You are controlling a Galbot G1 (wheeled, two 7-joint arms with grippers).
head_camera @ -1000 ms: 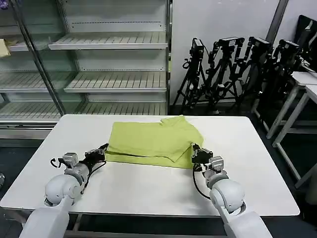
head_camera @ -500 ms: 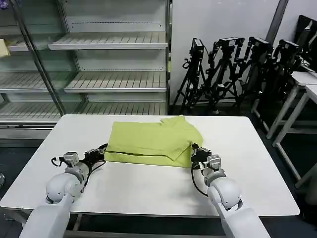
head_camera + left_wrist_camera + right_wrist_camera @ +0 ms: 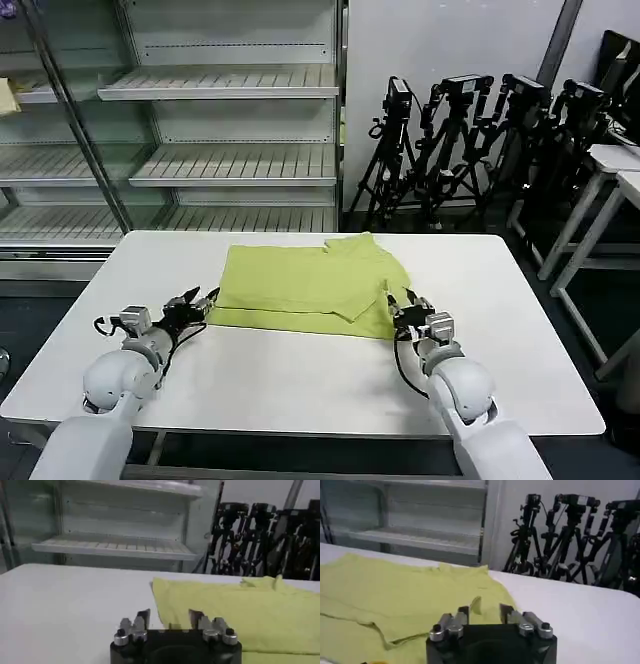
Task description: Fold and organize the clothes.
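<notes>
The clothes are one lime T-shirt (image 3: 310, 285) lying folded on the white table (image 3: 300, 390), a sleeve showing at its far right. My left gripper (image 3: 195, 303) is held above the table at the shirt's near left corner. It is open, and the shirt (image 3: 235, 610) edge lies just ahead of the left gripper (image 3: 170, 617). My right gripper (image 3: 405, 308) sits at the near right corner, open too. Ahead of the right gripper (image 3: 485, 611) the shirt (image 3: 395, 600) shows a small raised fold, with nothing clamped.
Empty metal shelving (image 3: 230, 150) stands behind the table. Black camera tripods (image 3: 480, 140) line the back right wall, and other tables (image 3: 610, 170) stand at the far right. Bare tabletop lies in front of the shirt and on both sides.
Both grippers have eased slightly back from the shirt's near corners, the left one shifting a little left. The shirt has stayed flat and still.
</notes>
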